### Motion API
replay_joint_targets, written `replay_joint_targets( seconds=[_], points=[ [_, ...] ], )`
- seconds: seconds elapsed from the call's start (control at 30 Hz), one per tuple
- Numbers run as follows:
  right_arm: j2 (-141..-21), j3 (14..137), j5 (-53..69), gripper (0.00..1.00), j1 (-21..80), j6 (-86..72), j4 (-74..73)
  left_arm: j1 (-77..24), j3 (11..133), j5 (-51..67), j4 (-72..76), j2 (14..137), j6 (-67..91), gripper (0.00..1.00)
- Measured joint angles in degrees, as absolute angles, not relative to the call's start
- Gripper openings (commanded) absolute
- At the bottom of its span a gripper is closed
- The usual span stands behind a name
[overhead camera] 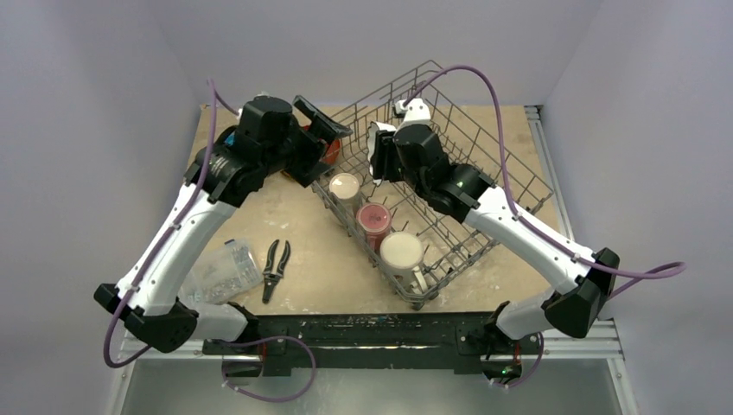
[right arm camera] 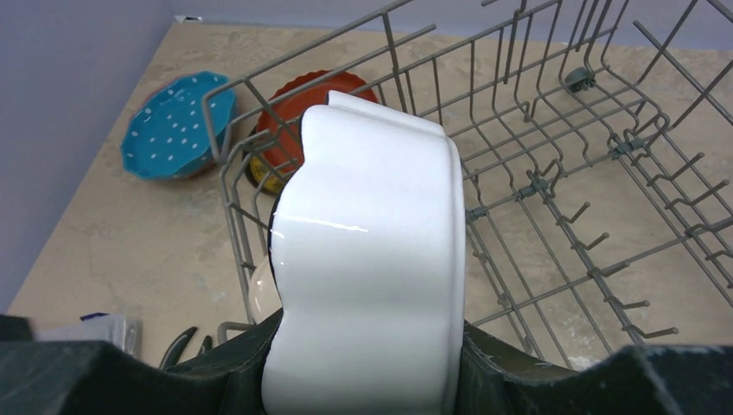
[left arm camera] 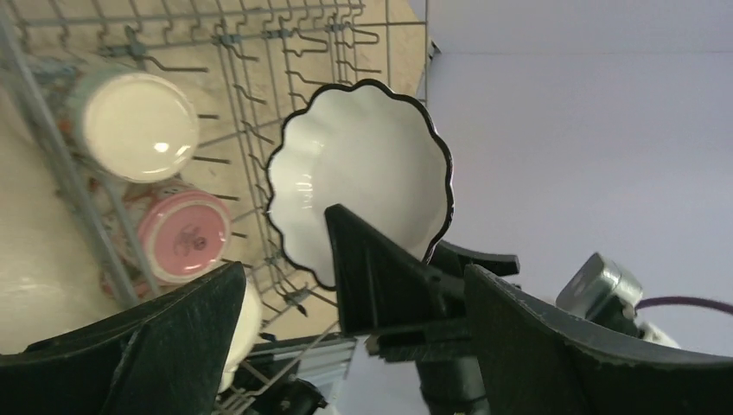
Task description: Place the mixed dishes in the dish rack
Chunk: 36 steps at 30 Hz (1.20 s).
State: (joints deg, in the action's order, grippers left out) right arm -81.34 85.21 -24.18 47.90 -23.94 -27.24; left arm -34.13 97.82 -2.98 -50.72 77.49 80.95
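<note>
Pliers (overhead camera: 275, 268) and a clear box (overhead camera: 220, 272) lie near left on the counter (overhead camera: 328, 259). A row of cups (overhead camera: 374, 218) lines the dish rack (overhead camera: 519, 177) along its left edge, and its right side is free. Over the rack, the right hand (overhead camera: 385, 151) clamps the white fluted bowl (right arm camera: 372, 259). The left hand (overhead camera: 318, 143) gapes empty alongside. The blue plate (right arm camera: 177, 125) and red-orange plate (right arm camera: 298, 112) sit far left, outside the rack.

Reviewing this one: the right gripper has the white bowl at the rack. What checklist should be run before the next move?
1. Right gripper grip on the white fluted bowl: ok, clamped on both sides.
2. Left gripper free of the bowl: ok, jaws wide, touching nothing.
3. Left gripper out of the way: not ok, the bowl hangs right in front of it.
4. Bowl above the grey wire dish rack: ok.
5. Tine rows beside the bowl free: ok, bare wire in the right wrist view.
6. Clearance to the three cups along the rack's left side: cannot tell, the bowl hides them from the right wrist.
</note>
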Motion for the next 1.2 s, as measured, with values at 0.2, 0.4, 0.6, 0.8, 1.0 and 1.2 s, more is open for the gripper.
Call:
replay_joint_targets(
  seconds=[0.2,0.4,0.6,0.8,1.0,1.2],
  points=[
    [-81.3,83.0,-21.3,0.0,42.4,-22.8,-26.9,-34.1,101.9,-9.7,-60.1,73.8,69.5,0.95],
    [-82.7,82.8,-20.4,0.0,37.3,-9.9,-23.0,-34.1,102.8,-12.4,-65.9,67.6,56.8,0.95],
    [-88.1,82.9,-17.6,0.0,36.8,9.4,-17.5,-34.1,104.9,-12.7,-70.1,62.9,49.3,0.94],
    [-94.2,85.8,-8.8,0.0,33.5,26.2,-16.7,-34.1,114.7,-11.7,-75.9,66.4,42.6,0.92],
    [-101.5,93.0,-0.8,0.0,30.3,42.4,-20.3,-34.1,116.6,-9.6,-79.7,69.6,38.9,0.91],
    [-107.2,99.7,3.4,0.0,30.3,53.7,-26.7,-34.1,118.5,-7.9,-82.0,71.2,35.3,0.9]
  ],
)
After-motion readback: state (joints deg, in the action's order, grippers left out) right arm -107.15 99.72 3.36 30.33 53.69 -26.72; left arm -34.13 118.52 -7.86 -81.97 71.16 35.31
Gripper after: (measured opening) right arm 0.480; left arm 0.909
